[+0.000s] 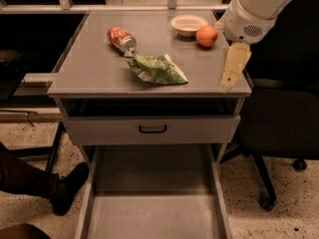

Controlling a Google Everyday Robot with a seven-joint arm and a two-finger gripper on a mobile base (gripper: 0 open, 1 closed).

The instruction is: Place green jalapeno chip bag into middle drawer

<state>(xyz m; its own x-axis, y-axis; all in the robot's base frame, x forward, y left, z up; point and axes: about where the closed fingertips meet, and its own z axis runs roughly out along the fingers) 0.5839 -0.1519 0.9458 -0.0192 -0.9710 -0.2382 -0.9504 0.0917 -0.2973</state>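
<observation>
The green jalapeno chip bag point(158, 69) lies crumpled on the grey cabinet top, near its middle, touching the open end of a red soda can point(121, 38). The middle drawer point(152, 208) is pulled out below, a wide grey tray with a bare floor. My gripper point(233, 67), cream-coloured under a white wrist, hangs over the right edge of the cabinet top, well to the right of the bag and holding nothing.
A white bowl point(188, 24) and an orange point(206, 35) sit at the back right of the top. A closed drawer front with a black handle point(152, 129) is above the open tray. An office chair point(279, 128) stands to the right. A person's shoe point(67, 185) is at the left.
</observation>
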